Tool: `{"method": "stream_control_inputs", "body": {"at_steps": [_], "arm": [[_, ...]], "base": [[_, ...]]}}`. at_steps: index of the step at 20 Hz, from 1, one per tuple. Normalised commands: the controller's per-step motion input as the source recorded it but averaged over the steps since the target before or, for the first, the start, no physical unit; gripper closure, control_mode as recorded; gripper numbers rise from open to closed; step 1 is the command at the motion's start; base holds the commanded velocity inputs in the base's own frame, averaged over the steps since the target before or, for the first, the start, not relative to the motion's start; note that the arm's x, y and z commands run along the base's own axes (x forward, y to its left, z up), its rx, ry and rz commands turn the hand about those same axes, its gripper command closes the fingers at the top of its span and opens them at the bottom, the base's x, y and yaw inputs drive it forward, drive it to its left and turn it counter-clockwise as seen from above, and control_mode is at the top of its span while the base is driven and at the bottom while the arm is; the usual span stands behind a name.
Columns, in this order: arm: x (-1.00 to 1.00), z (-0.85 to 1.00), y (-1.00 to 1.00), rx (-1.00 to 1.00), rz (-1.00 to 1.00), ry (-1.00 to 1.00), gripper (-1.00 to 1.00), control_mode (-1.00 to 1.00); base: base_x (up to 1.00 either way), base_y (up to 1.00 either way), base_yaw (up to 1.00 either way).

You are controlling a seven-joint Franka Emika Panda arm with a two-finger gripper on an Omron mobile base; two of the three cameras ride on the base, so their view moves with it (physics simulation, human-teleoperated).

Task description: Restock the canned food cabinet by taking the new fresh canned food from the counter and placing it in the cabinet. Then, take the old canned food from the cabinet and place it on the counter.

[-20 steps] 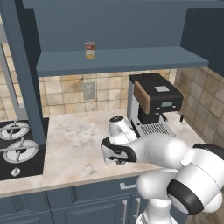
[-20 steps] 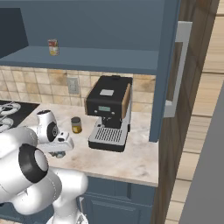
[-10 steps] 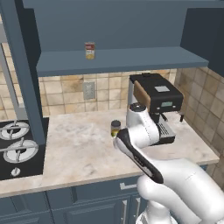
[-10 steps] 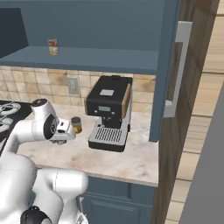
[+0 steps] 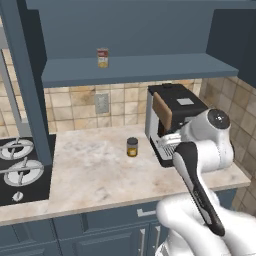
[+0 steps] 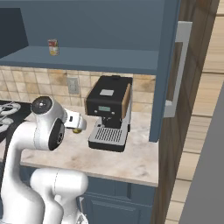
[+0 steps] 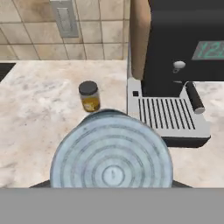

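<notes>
Evidently the pincer gripped the short grey-blue can with its ringed silvery top [image 7: 111, 151]; the slate-blue cabinet's flat shelf [image 5: 150, 67] lay above and leftward.

"Cans, total?"

"Two. One red-and-yellow can [image 5: 102, 57] on the cabinet shelf [image 5: 135, 68], one silvery-topped can [image 7: 110, 154] close before the hand camera."

"Appliances?"

"One black coffee machine [image 5: 172, 120]. One stovetop [image 5: 20, 167], two burners in sight."

"Wall fittings?"

"One outlet plate [image 5: 102, 103] on the tiles. One long cabinet door handle [image 6: 177, 70] at the right."
</notes>
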Motion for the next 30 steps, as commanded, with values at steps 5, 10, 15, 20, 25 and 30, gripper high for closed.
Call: {"method": "stream_control_inputs", "body": {"at_steps": [5, 10, 15, 20, 25, 30], "arm": [[-0.3, 1.0, -0.38, 0.01, -0.09, -0.36, 1.0, -1.0], [-0.15, 1.0, -0.32, 0.0, -0.09, -0.21, 1.0, -1.0], [0.0, 1.0, -0.13, 0.0, -0.08, -0.1, 1.0, -1.0], [0.26, 1.0, 0.0, 0.0, -0.09, 0.06, 1.0, -1.0], [0.35, 0.73, 0.0, 0.0, -0.03, 0.13, 1.0, -1.0], [0.24, -0.01, 0.0, 0.0, 0.0, 0.01, 1.0, -1.0]], "base": [[0.0, 0.0, 0.0], [0.0, 0.0, 0.0], [0.0, 0.0, 0.0], [0.0, 0.0, 0.0], [0.0, 0.0, 0.0], [0.0, 0.0, 0.0]]}}
